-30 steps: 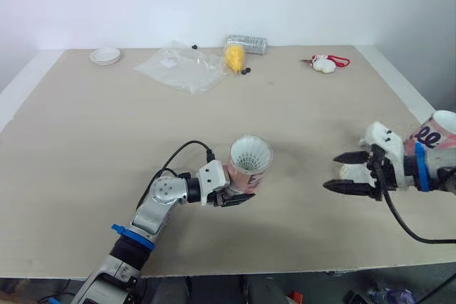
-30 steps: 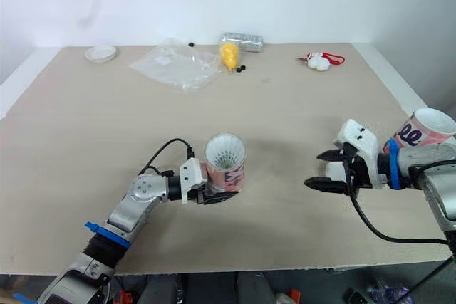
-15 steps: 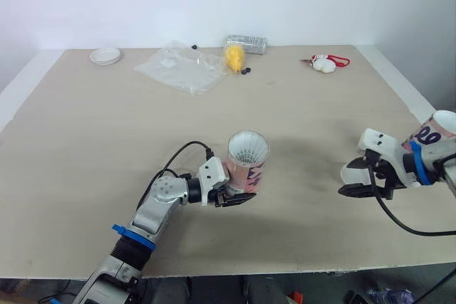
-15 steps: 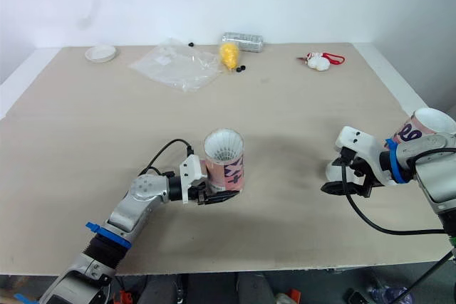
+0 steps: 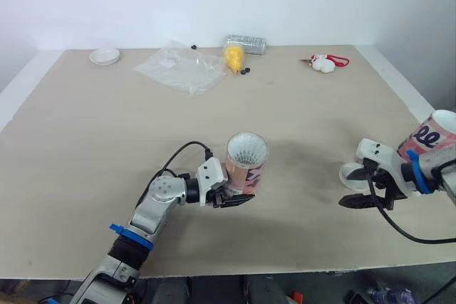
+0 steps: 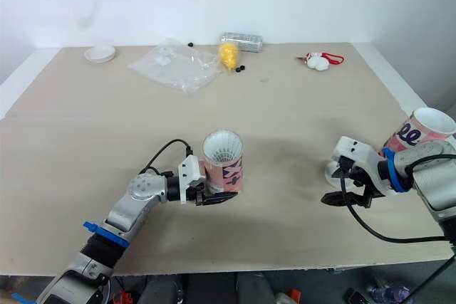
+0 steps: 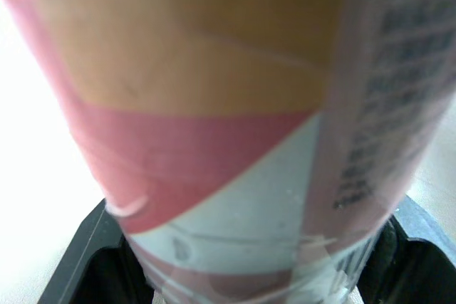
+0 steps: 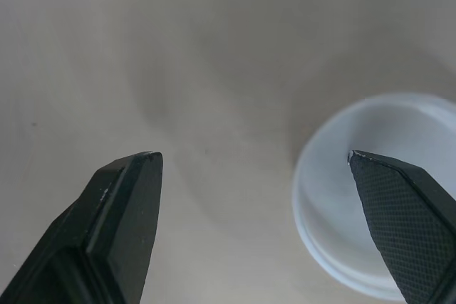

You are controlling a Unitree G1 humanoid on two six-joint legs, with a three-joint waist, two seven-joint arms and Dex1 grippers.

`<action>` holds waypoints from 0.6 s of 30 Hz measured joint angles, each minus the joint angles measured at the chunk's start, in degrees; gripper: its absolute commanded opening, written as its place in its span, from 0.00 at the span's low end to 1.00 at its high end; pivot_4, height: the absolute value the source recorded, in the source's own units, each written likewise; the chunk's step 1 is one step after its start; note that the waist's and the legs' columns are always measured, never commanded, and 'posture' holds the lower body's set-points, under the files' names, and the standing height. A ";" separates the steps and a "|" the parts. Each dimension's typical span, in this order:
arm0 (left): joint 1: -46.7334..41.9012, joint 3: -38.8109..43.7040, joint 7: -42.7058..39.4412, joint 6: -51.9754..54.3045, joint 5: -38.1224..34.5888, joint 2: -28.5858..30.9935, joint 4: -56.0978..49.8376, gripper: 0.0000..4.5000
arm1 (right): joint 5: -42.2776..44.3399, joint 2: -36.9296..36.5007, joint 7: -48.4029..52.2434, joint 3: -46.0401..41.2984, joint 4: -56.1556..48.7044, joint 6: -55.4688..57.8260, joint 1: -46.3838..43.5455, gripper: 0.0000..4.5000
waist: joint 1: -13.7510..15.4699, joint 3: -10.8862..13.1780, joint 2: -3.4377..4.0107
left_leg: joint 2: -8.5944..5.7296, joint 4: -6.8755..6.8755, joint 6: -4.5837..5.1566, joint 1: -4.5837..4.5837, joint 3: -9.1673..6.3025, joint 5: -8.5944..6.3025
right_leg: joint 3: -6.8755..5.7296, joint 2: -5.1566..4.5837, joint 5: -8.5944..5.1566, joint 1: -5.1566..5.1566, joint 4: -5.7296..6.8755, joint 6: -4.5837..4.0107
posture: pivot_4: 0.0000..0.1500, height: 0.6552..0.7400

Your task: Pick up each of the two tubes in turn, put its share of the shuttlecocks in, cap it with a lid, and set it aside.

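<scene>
— How many tubes, from the left?
— Two. The middle tube [image 5: 246,164] is near the front centre of the table [image 5: 85,147]. The right tube [image 5: 433,133] is at the right edge, behind the right arm.
— Lids?
— Two, both white. The far lid [image 5: 105,55] lies in the far left corner. The near lid [image 8: 335,197] lies flat on the table, front right.
— Anything else?
— Along the far edge: one bag [image 5: 182,69], one yellow lump [image 5: 234,56], one clear bottle [image 5: 246,43] on its side, and one pair of red-handled scissors with a white lump beside it.
— What is in the tubes?
— The middle tube's open mouth shows a white shuttlecock [image 5: 247,152]; how many I cannot count. The right tube's contents I cannot tell.
— The grippers?
— The left gripper [image 5: 234,196] is clamped on the middle tube's base, holding it roughly upright. The right gripper [image 8: 253,156] is spread wide and holds nothing; one finger is over the near lid's rim, the other over bare table.
</scene>
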 measured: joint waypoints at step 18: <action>0.00 0.03 0.00 0.15 0.06 -0.06 0.05 0.64 | -5.18 0.18 0.27 0.54 2.34 -5.85 -0.56 0.01 | 0.00 -0.01 0.00 | 0.00 0.04 0.00 0.00 0.00 0.00 | 0.00 0.00 0.01 0.02 0.00 0.00 | 1.00 1.00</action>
